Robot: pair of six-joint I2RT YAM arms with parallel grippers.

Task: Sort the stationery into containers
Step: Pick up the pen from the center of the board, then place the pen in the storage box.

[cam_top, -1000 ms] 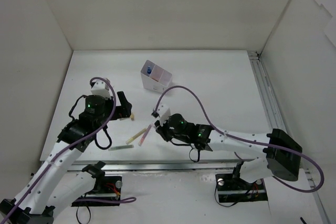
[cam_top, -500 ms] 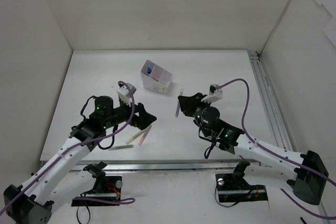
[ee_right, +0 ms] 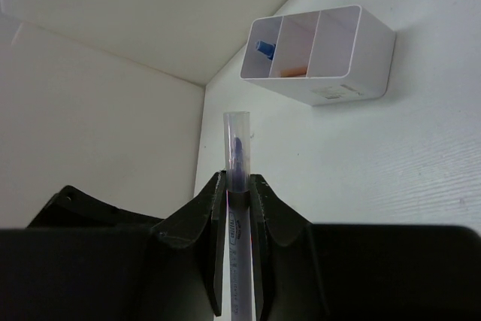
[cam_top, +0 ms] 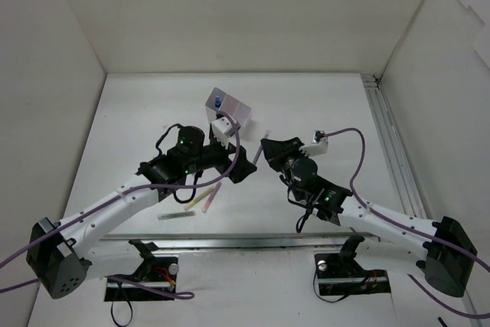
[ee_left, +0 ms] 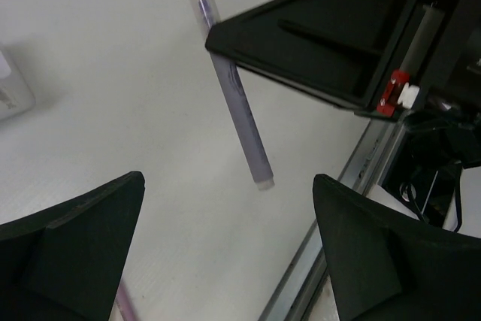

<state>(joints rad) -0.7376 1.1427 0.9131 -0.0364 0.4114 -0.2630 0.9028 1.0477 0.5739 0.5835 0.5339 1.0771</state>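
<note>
The right gripper (ee_right: pixel 237 186) was clamped on a grey pen (ee_right: pixel 236 140), held off the table on the near side of the box (ee_right: pixel 331 84). The left gripper (ee_left: pixel 227 180) gaped wide, holding nothing, also just near of the box, facing the pen. The box's end compartment held a blue tube (ee_right: pixel 261 47). 3 sticks (cam_top: pixel 203 201) lay well nearer than the box.

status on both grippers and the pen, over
Right gripper shut on grey pen, held in the air. Left gripper open, empty, close beside pen. Box ahead, unobstructed.
</note>
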